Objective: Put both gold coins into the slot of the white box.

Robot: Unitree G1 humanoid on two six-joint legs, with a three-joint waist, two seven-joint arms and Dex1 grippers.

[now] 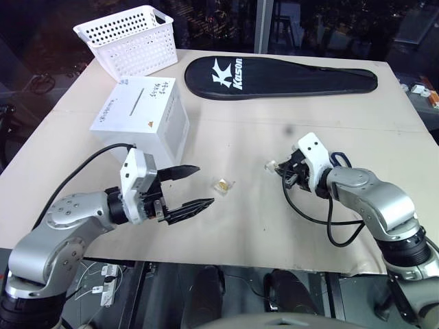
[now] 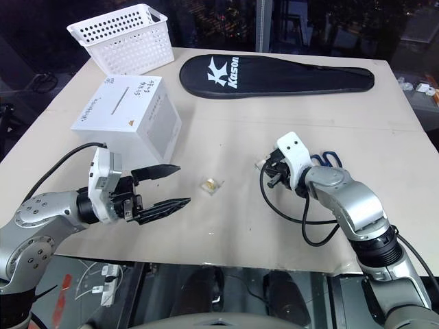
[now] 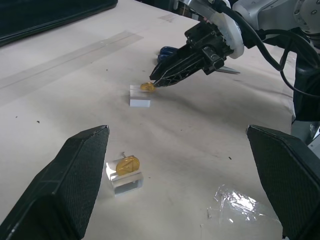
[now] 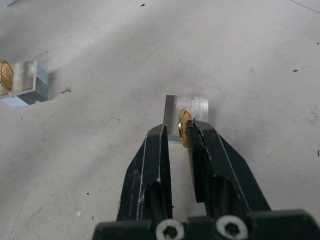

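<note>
White box point(image 1: 142, 118) upper left, slot point(image 1: 140, 102) bare. My right gripper point(image 4: 176, 134) nearly closed around a gold coin point(image 4: 184, 126) on its clear case point(image 4: 187, 109); left gripper point(image 1: 194, 186) wide open, empty.

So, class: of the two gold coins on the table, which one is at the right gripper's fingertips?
The coin on the clear case at the right gripper. The other coin lies apart, nearer the open left gripper.
</note>
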